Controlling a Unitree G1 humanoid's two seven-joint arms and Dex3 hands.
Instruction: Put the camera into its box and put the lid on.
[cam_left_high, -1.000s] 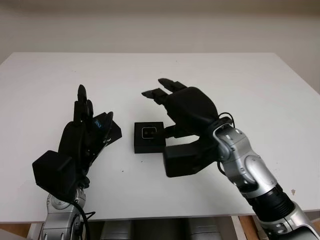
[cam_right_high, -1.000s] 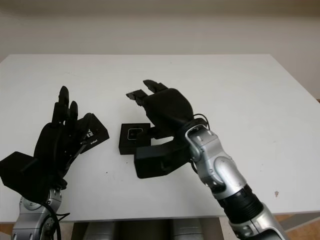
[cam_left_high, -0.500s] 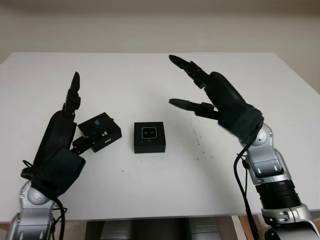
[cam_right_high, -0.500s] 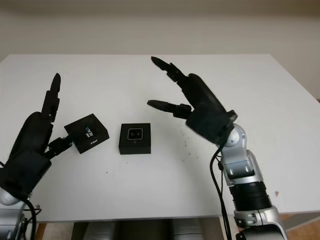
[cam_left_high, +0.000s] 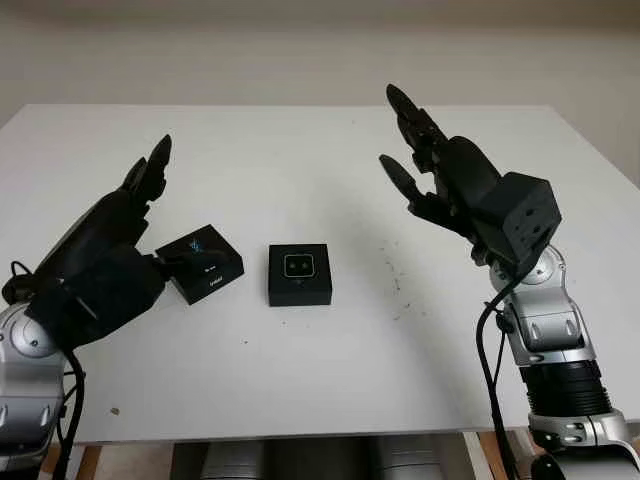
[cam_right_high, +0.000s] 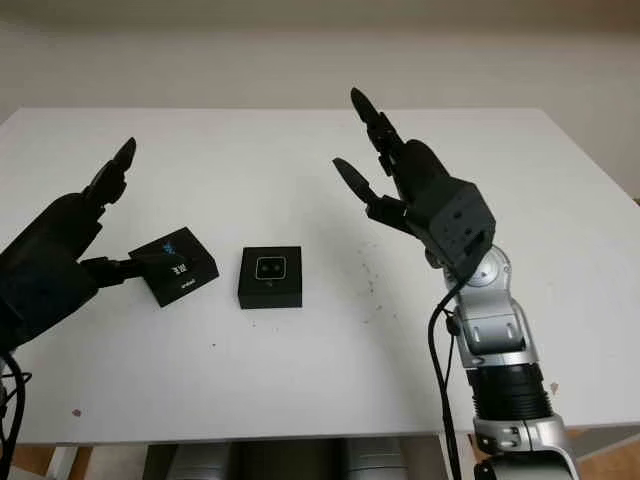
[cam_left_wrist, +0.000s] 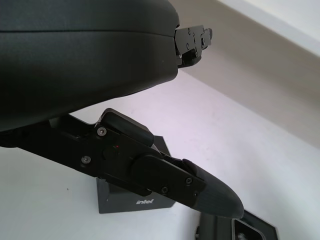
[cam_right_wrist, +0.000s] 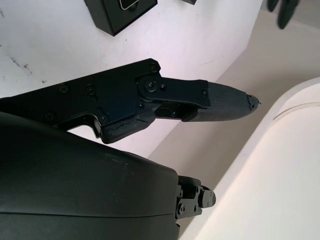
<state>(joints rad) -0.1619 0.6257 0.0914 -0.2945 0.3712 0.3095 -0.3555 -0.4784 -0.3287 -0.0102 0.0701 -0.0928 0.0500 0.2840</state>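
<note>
White table (cam_left_high: 300, 400): camera (cam_left_high: 300, 265) sits in box (cam_left_high: 299, 289), lid (cam_left_high: 203, 263) still off; right hand (cam_left_high: 440, 185) open, lifted away, left hand (cam_left_high: 105, 260) open beside lid.

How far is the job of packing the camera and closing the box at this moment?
The camera already sits in the open square black box. Nothing is in hand: the open left hand is beside the black printed lid, and the open right hand is raised above the white table. Putting the lid on remains.

Robot hand (cam_left_wrist: 150, 170) over lid (cam_left_wrist: 135, 200) (intel-marked)
</note>
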